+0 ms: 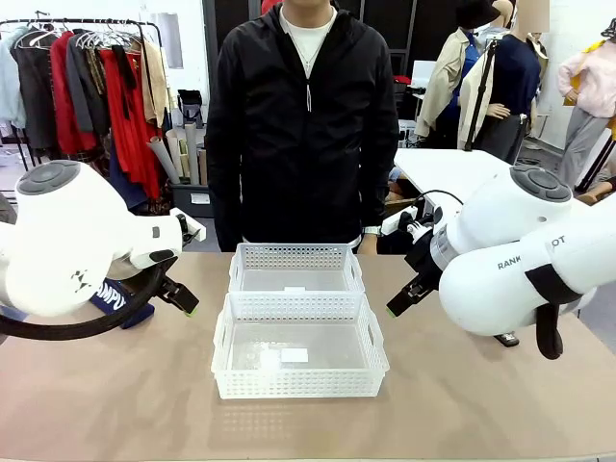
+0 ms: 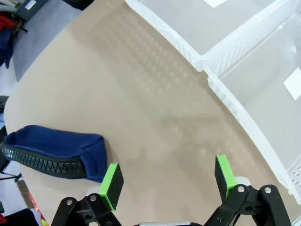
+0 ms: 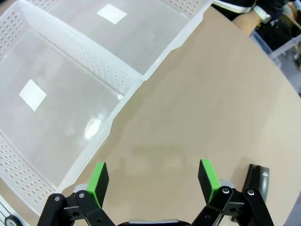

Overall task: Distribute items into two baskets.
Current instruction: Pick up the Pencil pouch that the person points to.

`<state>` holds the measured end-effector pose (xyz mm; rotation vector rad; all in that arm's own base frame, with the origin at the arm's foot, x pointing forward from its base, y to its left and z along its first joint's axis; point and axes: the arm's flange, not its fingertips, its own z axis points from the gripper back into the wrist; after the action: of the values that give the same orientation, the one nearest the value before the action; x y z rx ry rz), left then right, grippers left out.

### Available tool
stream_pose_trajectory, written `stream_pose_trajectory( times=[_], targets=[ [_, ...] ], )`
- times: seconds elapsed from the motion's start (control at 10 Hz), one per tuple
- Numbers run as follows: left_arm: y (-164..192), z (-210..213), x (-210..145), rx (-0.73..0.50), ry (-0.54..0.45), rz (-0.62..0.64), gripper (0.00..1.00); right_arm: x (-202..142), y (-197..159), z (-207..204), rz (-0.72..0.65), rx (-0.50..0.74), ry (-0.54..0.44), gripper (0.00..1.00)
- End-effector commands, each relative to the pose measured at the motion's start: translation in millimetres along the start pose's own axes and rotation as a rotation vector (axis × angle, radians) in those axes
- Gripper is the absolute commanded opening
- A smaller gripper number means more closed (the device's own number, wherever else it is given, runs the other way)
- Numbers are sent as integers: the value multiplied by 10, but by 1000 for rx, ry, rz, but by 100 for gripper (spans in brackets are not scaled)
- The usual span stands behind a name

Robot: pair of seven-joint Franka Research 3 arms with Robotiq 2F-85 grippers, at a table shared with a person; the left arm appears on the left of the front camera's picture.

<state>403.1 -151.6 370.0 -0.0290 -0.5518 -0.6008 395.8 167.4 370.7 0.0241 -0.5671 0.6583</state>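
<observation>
The navy pouch [image 2: 51, 153] is lying at nine o'clock of the left gripper [image 2: 167, 175], zipper showing in the wrist view, half covered by the arm [image 1: 67, 241] in the front view. The stapler [image 3: 256, 181] is lying at three o'clock of the right gripper [image 3: 153, 175]. Both grippers are hovering wide open beside the two baskets [image 1: 298, 383].

Two white baskets with lattice sides sit mid-table, one behind the other, long sides touching: near basket [image 1: 298, 383], far basket [image 1: 294, 256]. Both are upright and empty, each with a clear bottom and a small white label. The navy pouch [image 2: 51, 149] lies on the tabletop to the robot's left of the baskets, well apart from them, soft and slumped, black zipper along one edge. The black stapler [image 3: 256, 181] is on the table to the robot's right, apart from the baskets. It's partly hidden, so I can't tell its pose.
</observation>
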Motion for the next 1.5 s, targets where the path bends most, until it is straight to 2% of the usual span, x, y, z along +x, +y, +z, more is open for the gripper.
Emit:
stream_pose_trajectory(
  times=[0.0,0.5,0.6,0.9,1.2,1.3,1.4],
  targets=[
    [0,1,1,0,0,0,100,0,-1,1,0,0,0,100],
    [0,0,0,0,0,0,100,0,-1,1,0,0,0,100],
    [43,104,78,-13,-17,1,100,0,0,0,0,0,0,100],
    [278,283,309,-56,12,16,100,140,-285,268,-78,27,-21,100],
    [728,381,501,-240,109,25,100,226,-777,419,-166,150,2,100],
    [883,486,494,-358,104,21,100,189,-951,515,-207,194,-12,100],
    [1072,605,464,-414,96,42,100,141,-1117,614,-248,231,-41,100]
  ],
)
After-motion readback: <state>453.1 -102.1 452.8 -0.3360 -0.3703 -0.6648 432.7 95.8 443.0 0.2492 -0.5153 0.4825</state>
